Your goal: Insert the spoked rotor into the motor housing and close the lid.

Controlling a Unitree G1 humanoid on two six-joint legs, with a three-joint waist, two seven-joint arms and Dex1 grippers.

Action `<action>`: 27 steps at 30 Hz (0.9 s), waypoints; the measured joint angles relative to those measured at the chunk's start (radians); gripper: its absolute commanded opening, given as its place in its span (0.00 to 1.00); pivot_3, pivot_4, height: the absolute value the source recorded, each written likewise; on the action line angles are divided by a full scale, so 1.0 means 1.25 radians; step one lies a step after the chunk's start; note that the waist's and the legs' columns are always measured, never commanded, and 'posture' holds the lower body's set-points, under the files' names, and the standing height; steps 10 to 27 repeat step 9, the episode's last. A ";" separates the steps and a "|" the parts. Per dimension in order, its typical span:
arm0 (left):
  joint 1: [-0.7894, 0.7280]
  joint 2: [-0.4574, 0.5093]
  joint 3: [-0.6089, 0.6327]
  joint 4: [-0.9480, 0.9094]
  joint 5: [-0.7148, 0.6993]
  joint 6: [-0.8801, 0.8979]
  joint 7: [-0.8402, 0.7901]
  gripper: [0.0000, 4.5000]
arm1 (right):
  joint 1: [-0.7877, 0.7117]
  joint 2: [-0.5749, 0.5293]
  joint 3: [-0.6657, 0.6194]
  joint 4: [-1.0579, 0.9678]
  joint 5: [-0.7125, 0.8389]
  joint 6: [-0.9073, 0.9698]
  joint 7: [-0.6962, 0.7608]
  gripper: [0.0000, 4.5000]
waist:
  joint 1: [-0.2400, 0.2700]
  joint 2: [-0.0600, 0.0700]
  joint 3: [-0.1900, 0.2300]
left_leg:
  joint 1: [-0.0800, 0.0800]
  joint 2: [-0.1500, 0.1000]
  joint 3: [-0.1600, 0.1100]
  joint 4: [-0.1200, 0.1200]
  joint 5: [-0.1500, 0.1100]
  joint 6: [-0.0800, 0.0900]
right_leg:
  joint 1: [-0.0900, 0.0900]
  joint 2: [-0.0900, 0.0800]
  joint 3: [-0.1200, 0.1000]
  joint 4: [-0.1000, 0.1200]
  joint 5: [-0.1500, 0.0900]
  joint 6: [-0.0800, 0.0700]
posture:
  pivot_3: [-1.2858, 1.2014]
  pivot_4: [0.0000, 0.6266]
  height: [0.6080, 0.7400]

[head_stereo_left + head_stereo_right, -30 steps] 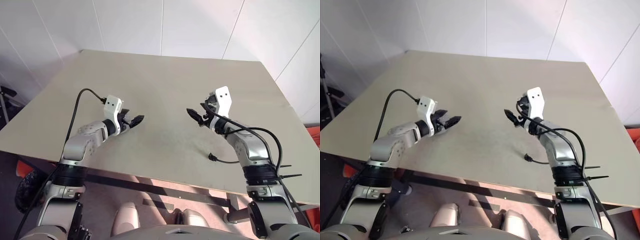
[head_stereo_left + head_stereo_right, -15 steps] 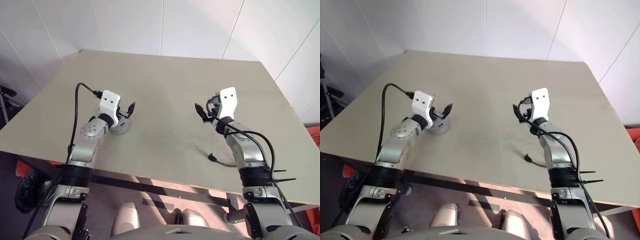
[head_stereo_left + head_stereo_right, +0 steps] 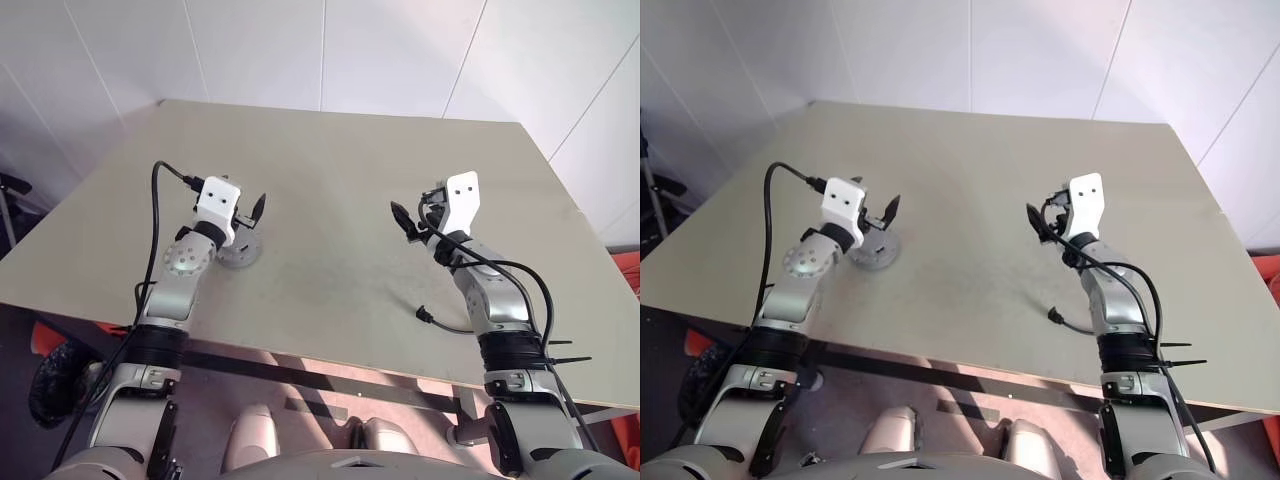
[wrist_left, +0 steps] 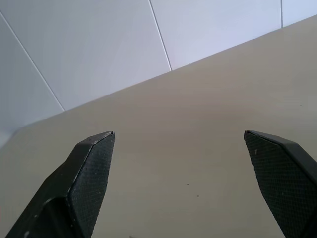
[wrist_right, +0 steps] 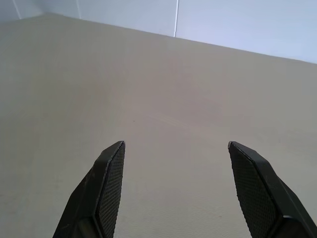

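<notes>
Both arms are reaching forward over the beige table (image 3: 330, 190), one on each side, with the forearms rising from the near edge and the wrists bent so that the claws are pointing ahead, about level with the table top.

The left claw (image 3: 243, 209) is hovering above the left part of the table. Its two black fingers (image 4: 89, 173) are standing wide apart, with nothing between them; through the gap the left wrist view is showing bare table and the white wall behind.

Just under this claw, a round grey metal disc is lying flat on the table: the motor housing (image 3: 240, 251) with its lid closed, as far as I can tell. The claw is above it and is not touching it. I cannot see the spoked rotor.

The right claw (image 3: 413, 222) is hovering over the right part of the table, well apart from the housing. Its fingers (image 5: 109, 183) are also standing wide, holding nothing.
</notes>
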 measured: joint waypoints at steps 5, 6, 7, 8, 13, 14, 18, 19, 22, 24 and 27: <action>0.000 0.004 0.015 0.021 0.000 0.002 0.005 0.99 | 0.000 0.000 0.000 0.000 0.000 0.000 0.009 0.84 | 0.000 0.000 0.000 | 0.000 0.000 0.000 0.000 0.000 0.000 | 0.000 0.000 0.000 0.000 0.000 0.000 | 0.52 0.00 1.00; 0.000 0.006 0.019 0.023 0.000 0.002 0.007 0.99 | 0.000 0.000 0.000 0.000 0.000 0.000 0.009 0.84 | 0.000 0.000 0.000 | 0.000 0.000 0.000 0.000 0.000 0.000 | 0.000 0.000 0.000 0.000 0.000 0.000 | 0.52 0.00 1.00; 0.000 0.006 0.025 0.025 0.000 0.002 0.009 0.99 | 0.000 0.000 0.000 0.000 0.000 0.000 0.010 0.84 | 0.000 0.000 0.000 | 0.000 0.000 0.000 0.000 0.000 0.000 | 0.000 0.000 0.000 0.000 0.000 0.000 | 0.52 0.00 1.00; 0.000 0.006 0.030 0.026 0.000 0.002 0.009 0.99 | 0.000 0.000 0.000 0.000 0.000 0.000 0.010 0.84 | 0.000 0.000 0.000 | 0.000 0.000 0.000 0.000 0.000 0.000 | 0.000 0.000 0.000 0.000 0.000 0.000 | 0.52 0.00 1.00; 0.000 0.006 0.033 0.026 0.000 0.002 0.010 0.99 | 0.000 0.000 0.000 0.000 0.000 0.000 0.011 0.84 | 0.000 0.000 0.000 | 0.000 0.000 0.000 0.000 0.000 0.000 | 0.000 0.000 0.000 0.000 0.000 0.000 | 0.52 0.00 1.00; 0.000 0.006 0.033 0.026 0.000 0.002 0.010 0.99 | 0.000 0.000 0.000 0.000 0.000 0.000 0.011 0.84 | 0.000 0.000 0.000 | 0.000 0.000 0.000 0.000 0.000 0.000 | 0.000 0.000 0.000 0.000 0.000 0.000 | 0.52 0.00 1.00; 0.000 0.006 0.033 0.026 0.000 0.002 0.010 0.99 | 0.000 0.000 0.000 0.000 0.000 0.000 0.011 0.84 | 0.000 0.000 0.000 | 0.000 0.000 0.000 0.000 0.000 0.000 | 0.000 0.000 0.000 0.000 0.000 0.000 | 0.52 0.00 1.00; 0.000 0.006 0.033 0.026 0.000 0.002 0.010 0.99 | 0.000 0.000 0.000 0.000 0.000 0.000 0.011 0.84 | 0.000 0.000 0.000 | 0.000 0.000 0.000 0.000 0.000 0.000 | 0.000 0.000 0.000 0.000 0.000 0.000 | 0.52 0.00 1.00; 0.000 0.006 0.033 0.026 0.000 0.002 0.010 0.99 | 0.000 0.000 0.000 0.000 0.000 0.000 0.011 0.84 | 0.000 0.000 0.000 | 0.000 0.000 0.000 0.000 0.000 0.000 | 0.000 0.000 0.000 0.000 0.000 0.000 | 0.52 0.00 1.00; 0.000 0.006 0.033 0.026 0.000 0.002 0.010 0.99 | 0.000 0.000 0.000 0.000 0.000 0.000 0.011 0.84 | 0.000 0.000 0.000 | 0.000 0.000 0.000 0.000 0.000 0.000 | 0.000 0.000 0.000 0.000 0.000 0.000 | 0.52 0.00 1.00; 0.000 0.006 0.033 0.026 0.000 0.002 0.010 0.99 | 0.000 0.000 0.000 0.000 0.000 0.000 0.011 0.84 | 0.000 0.000 0.000 | 0.000 0.000 0.000 0.000 0.000 0.000 | 0.000 0.000 0.000 0.000 0.000 0.000 | 0.52 0.00 1.00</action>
